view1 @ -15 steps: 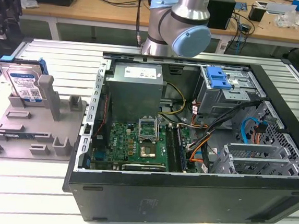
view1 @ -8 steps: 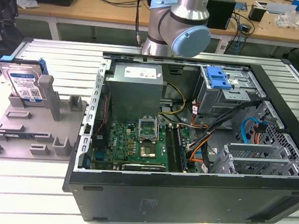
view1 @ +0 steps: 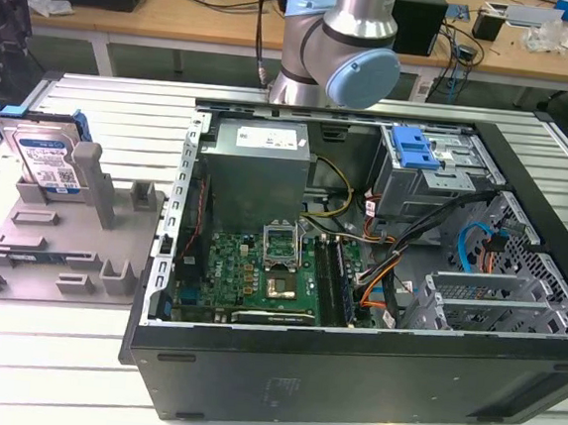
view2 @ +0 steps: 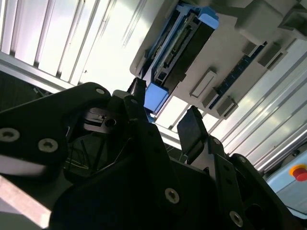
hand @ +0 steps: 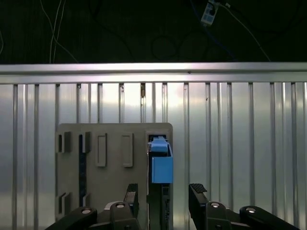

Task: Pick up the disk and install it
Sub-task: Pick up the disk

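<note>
— How far has the job been taken?

— Nothing is lifted yet. The disk (view1: 45, 157) is stood on edge in the grey holder (view1: 80, 264) on the bench (view1: 51, 371), at the exterior view's left, well apart from the opened computer case (view1: 349, 377).

— And the jaws?

— They are spread wide and empty, lined up over the disk (hand: 162, 167) in the first wrist view. Pickup and installation are both left to be done.

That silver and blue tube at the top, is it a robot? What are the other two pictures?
Yes, it is a robot arm. The exterior view comes from a camera off the arm. It shows an open computer case on a metal table, and, at the exterior view's left, the disk standing in a grey holder. Both wrist views come from cameras riding on the arm, looking past its black hand. The hand is open and holds nothing; the disk sits ahead of it.
</note>
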Controlling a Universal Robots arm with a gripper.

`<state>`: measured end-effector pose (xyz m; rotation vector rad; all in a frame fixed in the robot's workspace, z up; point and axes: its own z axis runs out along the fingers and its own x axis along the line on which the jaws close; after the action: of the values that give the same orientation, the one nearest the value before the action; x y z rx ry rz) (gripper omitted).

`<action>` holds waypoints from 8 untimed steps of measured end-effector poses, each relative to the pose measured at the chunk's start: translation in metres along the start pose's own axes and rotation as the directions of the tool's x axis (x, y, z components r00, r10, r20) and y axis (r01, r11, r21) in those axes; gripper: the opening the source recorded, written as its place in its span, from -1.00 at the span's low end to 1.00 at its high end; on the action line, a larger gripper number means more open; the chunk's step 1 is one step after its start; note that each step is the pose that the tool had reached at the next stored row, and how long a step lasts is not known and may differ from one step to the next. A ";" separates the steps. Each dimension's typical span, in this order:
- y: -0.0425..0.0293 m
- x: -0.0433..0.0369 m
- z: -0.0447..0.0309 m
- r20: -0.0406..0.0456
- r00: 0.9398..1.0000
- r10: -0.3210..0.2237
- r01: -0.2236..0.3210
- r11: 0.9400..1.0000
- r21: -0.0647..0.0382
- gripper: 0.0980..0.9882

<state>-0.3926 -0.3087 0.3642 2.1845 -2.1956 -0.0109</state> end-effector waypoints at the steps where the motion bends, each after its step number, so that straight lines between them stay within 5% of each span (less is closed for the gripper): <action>1: 0.0001 0.0002 0.0008 0.000 1.000 0.000 0.000 1.000 0.000 0.00; 8: 0.0001 0.0008 0.0070 0.000 1.000 0.000 0.000 1.000 0.001 0.00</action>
<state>-0.3930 -0.3098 0.3573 2.1849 -2.1964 -0.0097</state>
